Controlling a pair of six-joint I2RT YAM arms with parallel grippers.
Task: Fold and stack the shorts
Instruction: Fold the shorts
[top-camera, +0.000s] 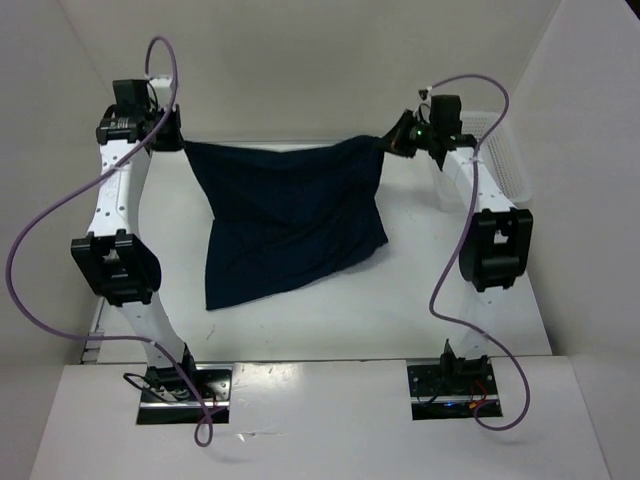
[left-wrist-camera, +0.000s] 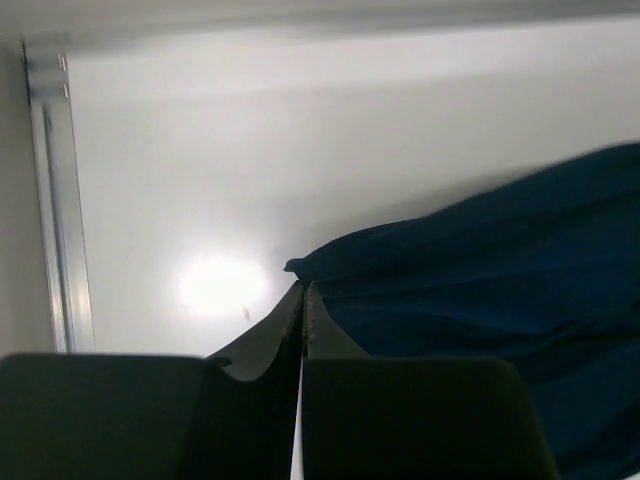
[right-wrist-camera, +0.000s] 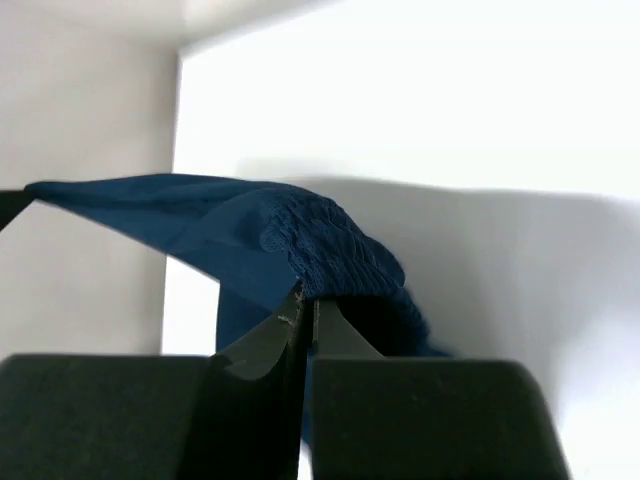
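as wrist and top views confirm, left gripper and right gripper are clamped on the raised shorts.

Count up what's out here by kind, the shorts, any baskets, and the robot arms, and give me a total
Navy shorts: 1
White mesh basket: 1
Robot arms: 2 (left arm, right arm)
Total: 4
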